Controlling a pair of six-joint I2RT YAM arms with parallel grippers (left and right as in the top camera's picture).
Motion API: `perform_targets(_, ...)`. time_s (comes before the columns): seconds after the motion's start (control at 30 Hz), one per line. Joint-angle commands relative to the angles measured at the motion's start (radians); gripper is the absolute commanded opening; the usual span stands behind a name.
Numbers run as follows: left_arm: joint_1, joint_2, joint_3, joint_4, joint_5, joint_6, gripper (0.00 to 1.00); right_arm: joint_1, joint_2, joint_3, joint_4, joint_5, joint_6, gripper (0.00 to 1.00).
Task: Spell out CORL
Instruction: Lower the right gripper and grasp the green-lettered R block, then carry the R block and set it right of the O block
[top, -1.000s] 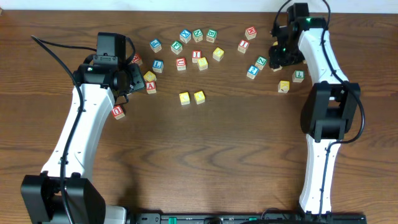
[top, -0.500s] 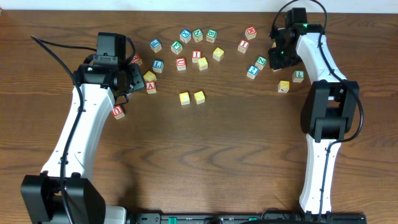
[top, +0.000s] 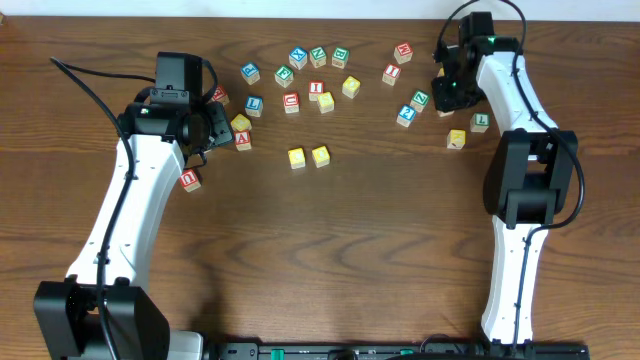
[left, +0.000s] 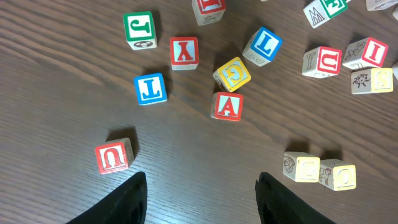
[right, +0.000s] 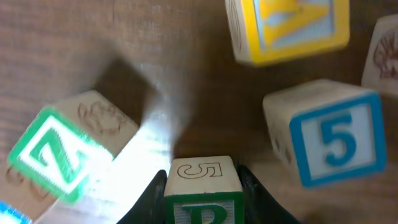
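My right gripper (top: 447, 92) (right: 202, 177) is shut on a wooden cube with a green R (right: 202, 202) at the back right of the table; in the overhead view that cube is hidden under the gripper. Two yellowish cubes (top: 297, 157) (top: 320, 155) sit side by side near the table's middle, and they also show in the left wrist view (left: 298, 167) (left: 336, 174). A blue L cube (top: 253, 104) (left: 262, 45) lies at the back left. My left gripper (top: 210, 125) (left: 202, 180) is open and empty, hovering left of the yellowish pair.
Several loose letter cubes lie along the back of the table (top: 330, 250). A red A (left: 227, 106), a yellow G (left: 233, 73) and a red U (left: 114, 155) lie near the left gripper. A green-lettered cube (right: 56, 155) and a blue 5 cube (right: 329, 140) crowd the right gripper.
My right gripper moved down slightly and has just closed. The left arm has not moved.
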Motion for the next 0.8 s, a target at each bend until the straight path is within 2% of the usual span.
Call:
perform_targets(0.0, 0.002, 0.005, -0.010, -0.004, -0.002, 0.002, 0.56, -0.008, -0.025, 0.095, -0.058, -0.006, 0.021, 0.20)
perform_targets(0.2, 0.002, 0.005, -0.010, -0.003, -0.002, 0.002, 0.56, 0.005, -0.025, 0.216, -0.212, -0.010, 0.063, 0.19)
perform_targets(0.37, 0.002, 0.005, -0.010, 0.000, -0.002, 0.002, 0.55, 0.045, -0.025, 0.251, -0.303, -0.161, 0.064, 0.17)
perform_targets(0.77, 0.002, 0.005, -0.010, 0.012, -0.002, 0.001, 0.56, 0.248, -0.025, 0.121, -0.261, -0.174, 0.116, 0.17)
